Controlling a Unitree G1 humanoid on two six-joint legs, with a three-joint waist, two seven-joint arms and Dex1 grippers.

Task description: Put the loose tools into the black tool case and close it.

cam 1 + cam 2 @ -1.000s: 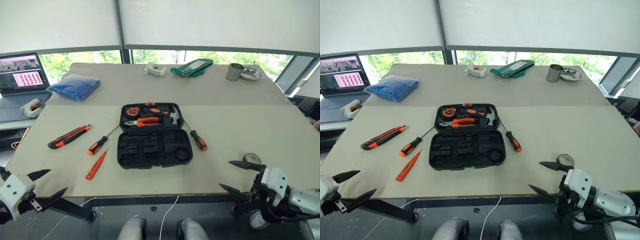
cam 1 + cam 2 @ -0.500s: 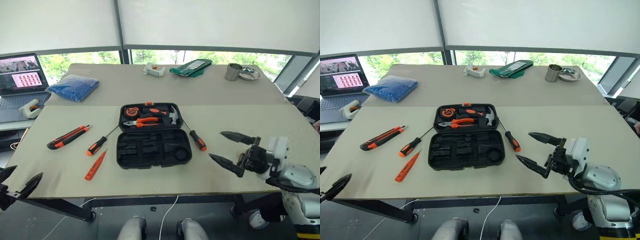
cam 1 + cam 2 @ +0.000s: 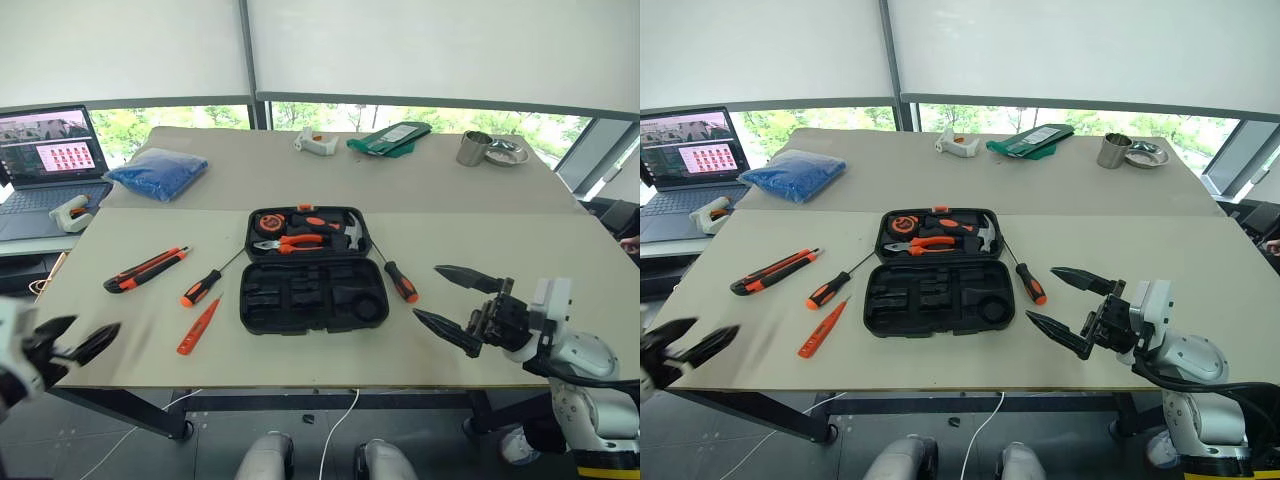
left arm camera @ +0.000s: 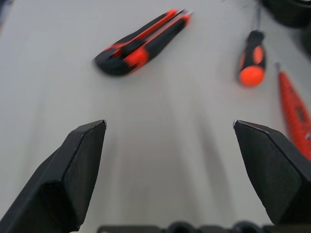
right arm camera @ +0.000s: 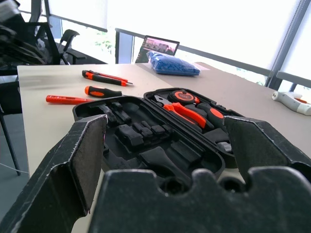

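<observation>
The right gripper (image 3: 453, 303) hangs at the head view's lower right, fingers spread and empty; the left gripper (image 3: 78, 341) — lower left — is likewise agape. The black tool case (image 3: 312, 269) lies open at centre. The left wrist view shows the utility knife (image 4: 142, 42) close up — the case barely enters that frame.

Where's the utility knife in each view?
Left eye: utility knife on the table, left of the open tool case.
Right eye: same spot.
Left wrist: ahead of the open left hand, at.
Right wrist: far side of the case.
Shared landmark: slim orange tester pen.
</observation>
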